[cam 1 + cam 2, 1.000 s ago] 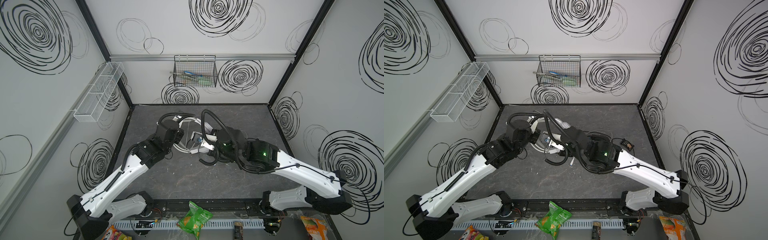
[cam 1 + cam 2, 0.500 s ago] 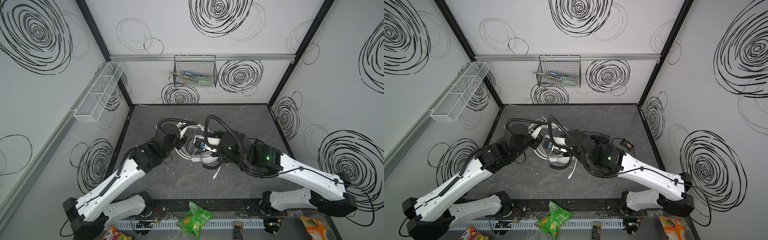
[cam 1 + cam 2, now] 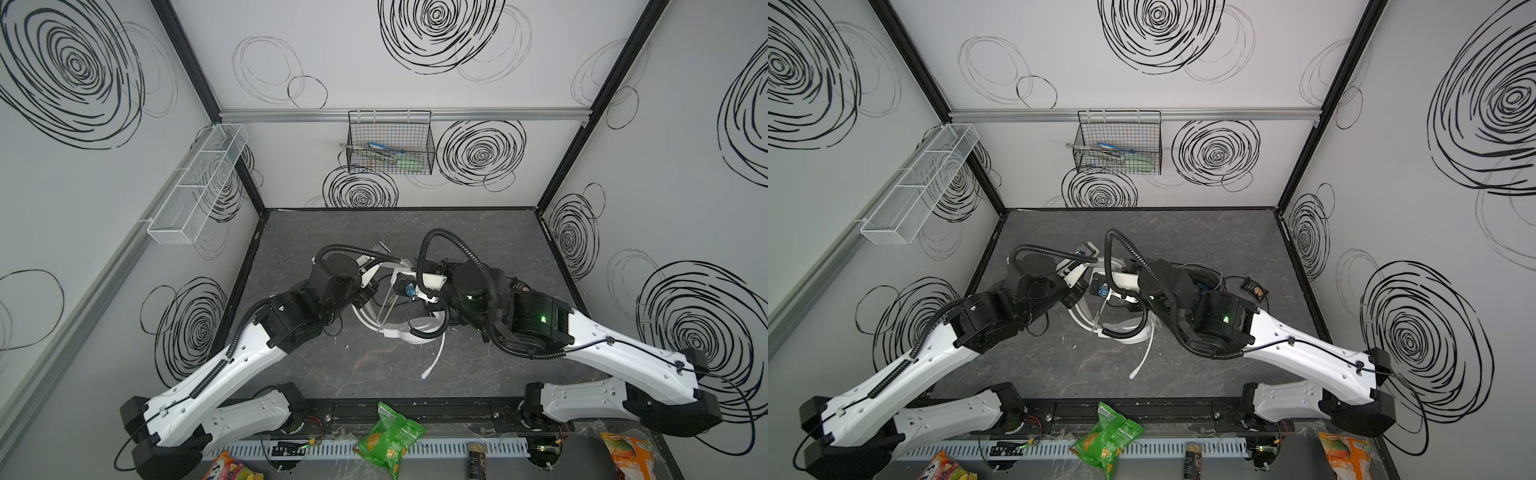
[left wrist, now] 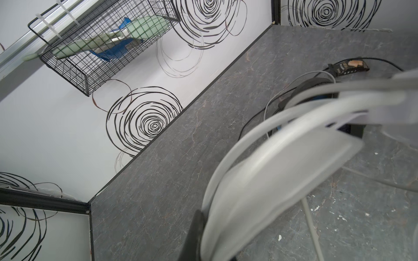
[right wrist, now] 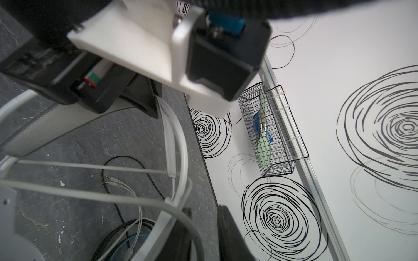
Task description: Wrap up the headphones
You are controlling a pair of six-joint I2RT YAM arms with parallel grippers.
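Observation:
The white headphones hang above mid-table between both arms, with the mic boom pointing to the front. My left gripper is shut on the white headband. My right gripper stands open beside the headband; the white cable crosses one finger and drops loosely into the gap between the jaws. The black headphones, with blue accents, lie behind, mostly hidden by the right arm.
A small black packet lies right of the black headset. Thin cable with jack plugs trails on the floor. A black wire basket hangs on the back wall and a white mesh shelf on the left wall. Snack bags lie by the front rail.
My right jaws have parted from shut. The white headset has come nearer the front with my left gripper, and its mic boom now sticks out toward the front.

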